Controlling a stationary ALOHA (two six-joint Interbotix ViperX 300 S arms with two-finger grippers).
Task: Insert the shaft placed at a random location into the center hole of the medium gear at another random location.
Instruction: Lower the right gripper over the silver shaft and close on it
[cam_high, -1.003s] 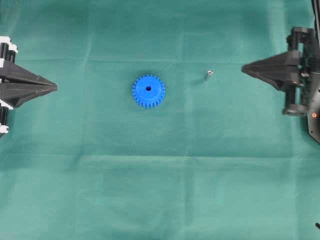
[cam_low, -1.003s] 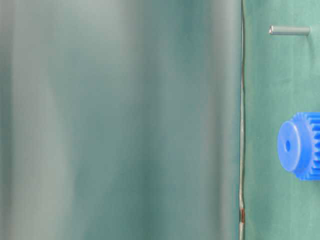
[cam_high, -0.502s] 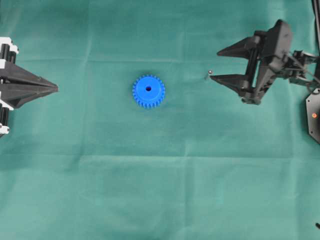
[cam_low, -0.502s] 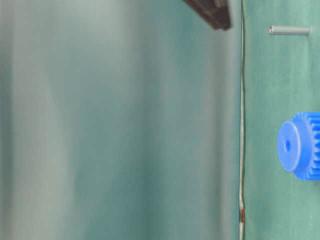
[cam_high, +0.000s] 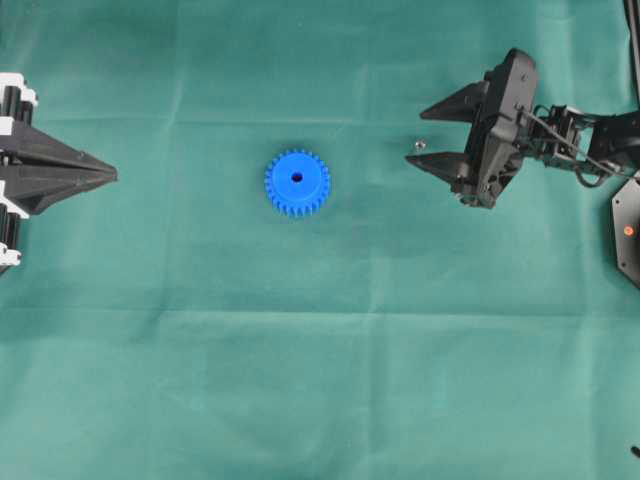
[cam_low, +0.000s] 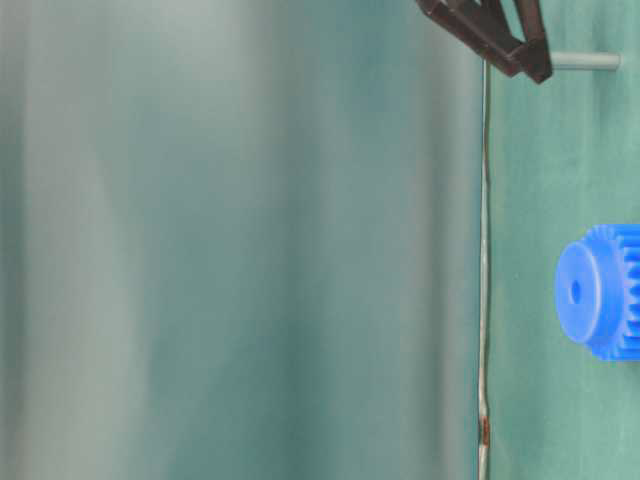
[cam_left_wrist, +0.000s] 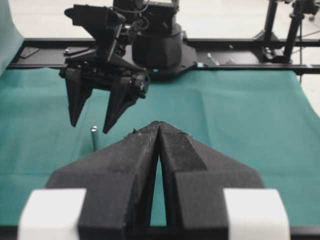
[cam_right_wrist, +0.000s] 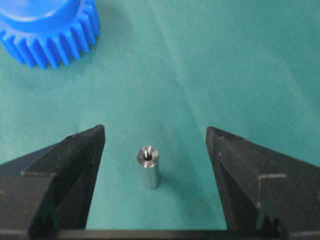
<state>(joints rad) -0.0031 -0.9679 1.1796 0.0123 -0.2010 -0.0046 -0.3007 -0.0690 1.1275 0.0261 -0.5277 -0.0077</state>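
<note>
One shaft (cam_right_wrist: 147, 166) stands upright on the green cloth (cam_high: 320, 330) of the tabletop, its long axis vertical, one end down on the cloth and the other pointing up. In the right wrist view that top end shows a small dark recess. From overhead the shaft (cam_high: 419, 146) reads only as a small bright dot, right of the gear (cam_high: 297, 183) and well apart from it. The table-level view is turned on its side, so there the shaft (cam_low: 585, 61) appears as a level bar, partly covered by a dark finger.

The gear lies flat, its axis also vertical, with the hole (cam_high: 297, 178) facing up at its middle. Its teeth run all round the rim, and a plain raised hub sits above them in the right wrist view (cam_right_wrist: 47, 27).

The right claw (cam_high: 416, 136) has its jaws wide apart, one finger on each side of the shaft without touching it. The left wrist view shows the fingertips (cam_left_wrist: 113, 119) pointing downward, level with the shaft's top end.

The left claw (cam_high: 112, 176) sits at the left edge, far from both parts, its jaws pressed together on nothing.

No brand, label or readable writing shows on any part.
</note>
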